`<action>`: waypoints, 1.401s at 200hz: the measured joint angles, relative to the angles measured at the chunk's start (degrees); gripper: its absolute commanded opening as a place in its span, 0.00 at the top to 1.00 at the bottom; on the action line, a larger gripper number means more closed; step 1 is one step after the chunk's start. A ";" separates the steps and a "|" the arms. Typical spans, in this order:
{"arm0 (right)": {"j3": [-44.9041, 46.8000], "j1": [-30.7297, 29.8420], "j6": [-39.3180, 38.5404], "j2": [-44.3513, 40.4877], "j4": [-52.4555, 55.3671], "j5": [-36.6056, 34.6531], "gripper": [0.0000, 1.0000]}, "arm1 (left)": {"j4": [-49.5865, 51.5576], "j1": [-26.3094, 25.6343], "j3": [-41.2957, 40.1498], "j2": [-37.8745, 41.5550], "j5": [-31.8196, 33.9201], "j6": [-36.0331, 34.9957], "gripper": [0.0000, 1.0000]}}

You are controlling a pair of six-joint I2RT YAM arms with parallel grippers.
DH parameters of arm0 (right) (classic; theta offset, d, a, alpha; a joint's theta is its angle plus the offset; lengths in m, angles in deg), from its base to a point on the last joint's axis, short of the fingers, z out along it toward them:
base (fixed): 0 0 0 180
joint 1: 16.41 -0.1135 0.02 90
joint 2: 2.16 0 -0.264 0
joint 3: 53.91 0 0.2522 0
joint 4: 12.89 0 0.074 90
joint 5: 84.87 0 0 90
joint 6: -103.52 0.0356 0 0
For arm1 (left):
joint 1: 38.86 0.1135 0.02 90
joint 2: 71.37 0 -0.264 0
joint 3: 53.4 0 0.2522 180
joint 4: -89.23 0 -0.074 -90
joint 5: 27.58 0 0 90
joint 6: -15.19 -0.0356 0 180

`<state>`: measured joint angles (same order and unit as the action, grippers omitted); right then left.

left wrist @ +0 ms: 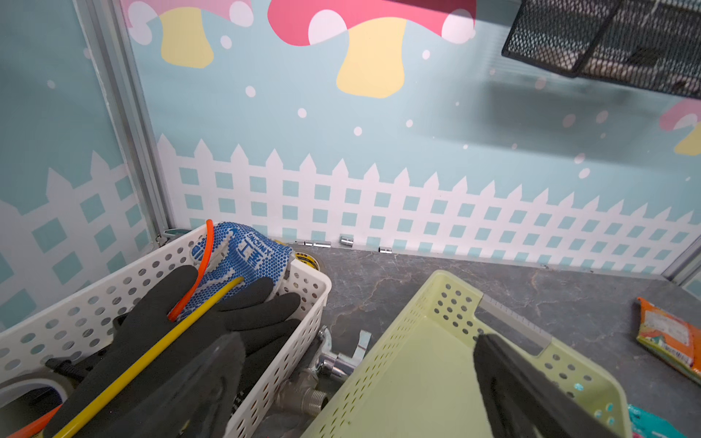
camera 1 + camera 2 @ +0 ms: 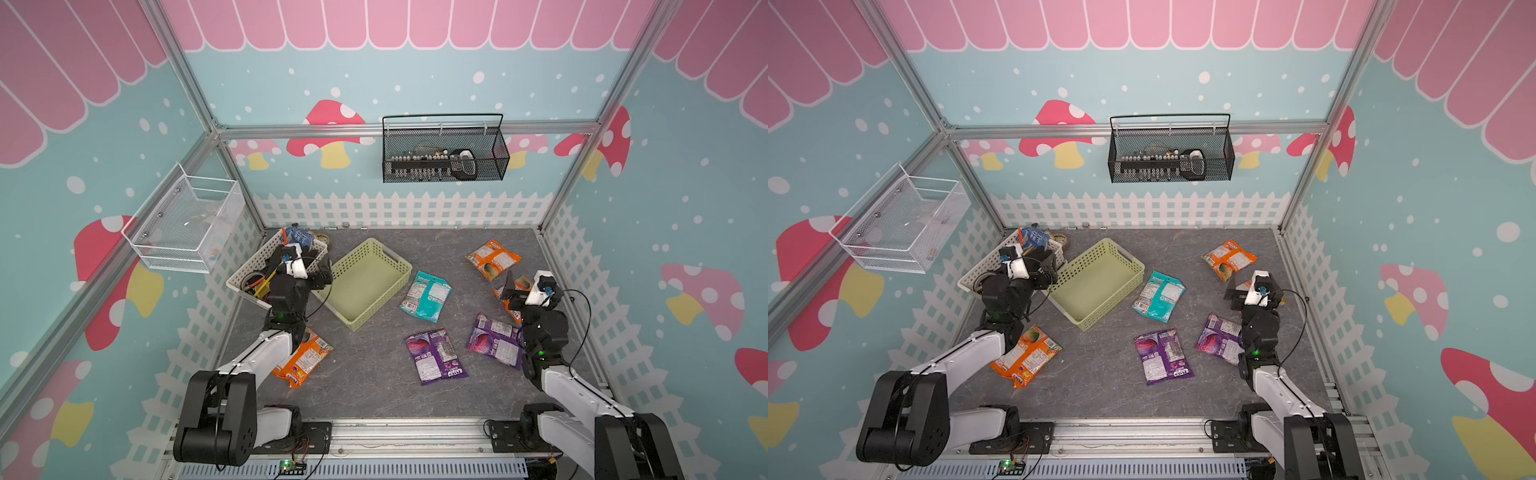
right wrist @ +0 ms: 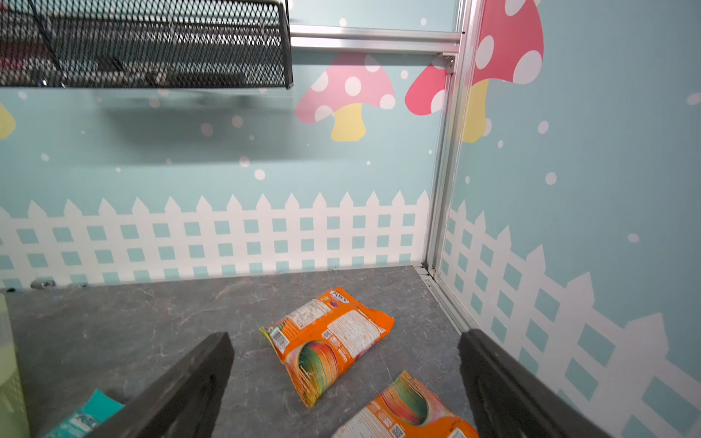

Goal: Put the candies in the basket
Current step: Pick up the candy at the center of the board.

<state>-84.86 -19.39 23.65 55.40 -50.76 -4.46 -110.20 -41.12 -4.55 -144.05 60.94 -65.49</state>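
Observation:
The pale yellow-green basket (image 2: pixel 409 270) (image 2: pixel 1096 291) (image 1: pixel 417 379) stands empty at the back left of the grey table. Several candy bags lie flat around it: a teal one (image 2: pixel 426 296), two purple ones (image 2: pixel 434 355) (image 2: pixel 494 340), an orange one (image 2: pixel 305 359) partly under my left arm, and two orange ones at the right (image 3: pixel 330 337) (image 3: pixel 406 409). My left gripper (image 2: pixel 322 276) (image 1: pixel 358 341) hangs open over the basket's left rim, holding nothing. My right gripper (image 2: pixel 515 291) (image 3: pixel 347 337) is open and empty above the nearer right orange bag.
A white perforated basket (image 2: pixel 253 257) holding gloves, tape and tubes stands left of the yellow-green one, with a metal tap fitting (image 1: pixel 330 364) in the gap between them. A black wire-mesh basket (image 2: pixel 444 160) hangs on the back wall, a white mesh one (image 2: pixel 187 224) on the left wall.

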 measured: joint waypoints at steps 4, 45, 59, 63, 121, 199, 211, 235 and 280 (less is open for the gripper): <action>-1.86 0.00 1.07 -0.59 2.91 0.57 0.01 | 1.77 0.00 1.22 0.31 0.00 0.46 0.01; -22.62 0.00 9.92 1.57 32.26 4.39 0.01 | 16.65 0.00 8.68 5.64 -0.70 7.72 0.01; -28.94 0.00 11.76 4.39 40.24 5.55 0.01 | 20.65 0.07 8.87 8.31 0.02 11.89 0.01; -30.14 0.00 12.24 5.03 41.97 5.95 0.01 | 21.77 0.20 8.87 8.96 0.04 13.05 0.01; -29.77 0.24 18.67 10.56 54.77 19.63 0.01 | 35.56 8.61 5.22 18.84 -5.07 28.13 0.02; -29.81 -17.16 20.57 14.93 61.31 19.10 0.01 | 60.46 8.68 6.62 15.85 -1.99 37.03 0.16; -29.79 -19.85 21.29 15.02 61.26 18.84 0.01 | 63.08 8.68 6.23 15.74 -0.79 38.12 0.22; -29.22 -24.50 23.30 15.02 60.17 17.97 0.02 | 65.59 8.68 3.89 15.82 0.63 39.63 0.36; -28.94 -28.72 24.72 15.45 59.43 15.04 0.02 | 73.16 4.33 2.67 12.02 3.61 44.13 0.45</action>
<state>-113.80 -48.11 48.37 70.85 8.67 10.58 -37.04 -36.79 -1.88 -132.03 64.55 -21.36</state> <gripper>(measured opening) 0.983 0.563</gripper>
